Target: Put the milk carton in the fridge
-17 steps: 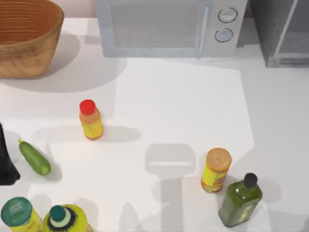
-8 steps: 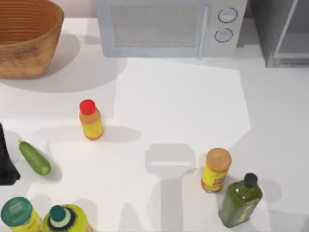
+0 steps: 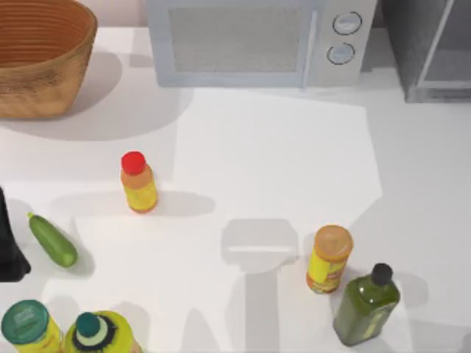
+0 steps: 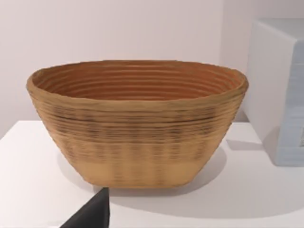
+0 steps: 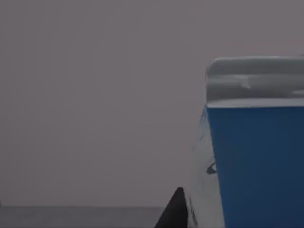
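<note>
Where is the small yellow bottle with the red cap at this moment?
In the top view, the small yellow bottle with the red cap stands left of the table's centre, with the green cucumber to its left and the woven basket further back.

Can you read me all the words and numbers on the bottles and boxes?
No words or numbers can be read here.
Yellow red-capped bottle: label too blurred.
Orange-lidded yellow jar: label too blurred.
Teal-lidded jar: marks on the lid too small.
Milk carton: one dark curved mark, no readable word.
Microwave: two plain dials, no numbers.
</note>
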